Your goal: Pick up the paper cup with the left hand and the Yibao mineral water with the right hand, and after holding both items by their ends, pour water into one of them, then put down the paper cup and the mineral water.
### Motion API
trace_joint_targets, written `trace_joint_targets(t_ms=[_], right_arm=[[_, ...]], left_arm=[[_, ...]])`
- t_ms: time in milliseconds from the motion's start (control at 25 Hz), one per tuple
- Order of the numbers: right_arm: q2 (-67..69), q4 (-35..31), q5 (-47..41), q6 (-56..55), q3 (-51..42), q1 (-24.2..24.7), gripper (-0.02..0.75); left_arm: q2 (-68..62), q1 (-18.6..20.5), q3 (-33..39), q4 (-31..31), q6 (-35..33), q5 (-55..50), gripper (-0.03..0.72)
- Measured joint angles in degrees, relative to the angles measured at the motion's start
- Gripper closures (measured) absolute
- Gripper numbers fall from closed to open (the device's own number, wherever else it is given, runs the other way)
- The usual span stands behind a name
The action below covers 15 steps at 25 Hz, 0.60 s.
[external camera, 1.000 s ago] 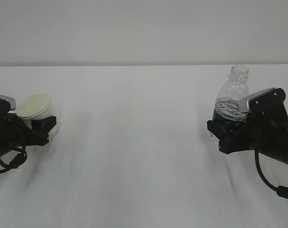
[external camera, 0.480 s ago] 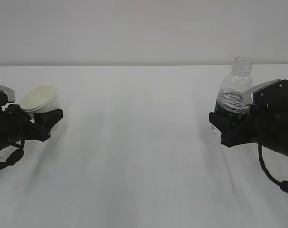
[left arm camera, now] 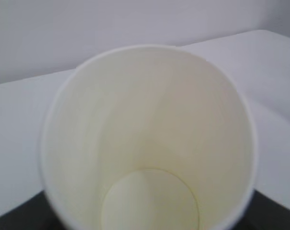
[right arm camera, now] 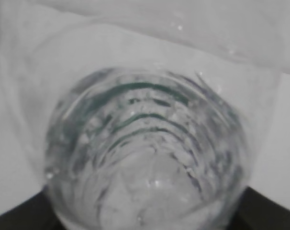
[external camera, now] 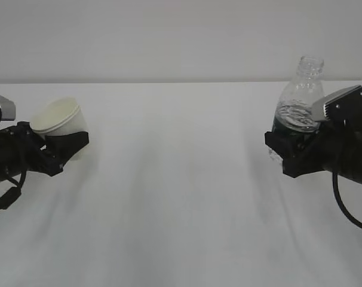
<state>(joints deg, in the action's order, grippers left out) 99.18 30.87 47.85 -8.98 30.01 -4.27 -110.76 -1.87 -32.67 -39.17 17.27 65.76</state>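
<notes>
Left end effector (external camera: pixel 61 149) grips the paper cup (external camera: pixel 60 122) at its lower end, mouth tipped up and leftward, clear of the white tabletop (external camera: pixel 175 197). Well apart from the cup, on the far side, the right end effector (external camera: pixel 291 152) clamps the Yibao mineral water (external camera: pixel 299 101) around its base, uncapped neck up.

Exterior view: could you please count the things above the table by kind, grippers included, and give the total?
Paper cup: 1, held by the left gripper
Water bottle: 1, held by the right gripper
Grippers: 2
Total: 4
</notes>
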Motion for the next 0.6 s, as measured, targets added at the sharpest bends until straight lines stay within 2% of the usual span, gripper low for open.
trace_joint_targets(t_ms=[600], right_arm=[[-6.7, 7.8, -3.8, -7.0, -0.1, 0.0, 0.303]], left_arm=[[9.8, 0.0, 0.3, -20.0, 13.2, -2.4, 0.237]])
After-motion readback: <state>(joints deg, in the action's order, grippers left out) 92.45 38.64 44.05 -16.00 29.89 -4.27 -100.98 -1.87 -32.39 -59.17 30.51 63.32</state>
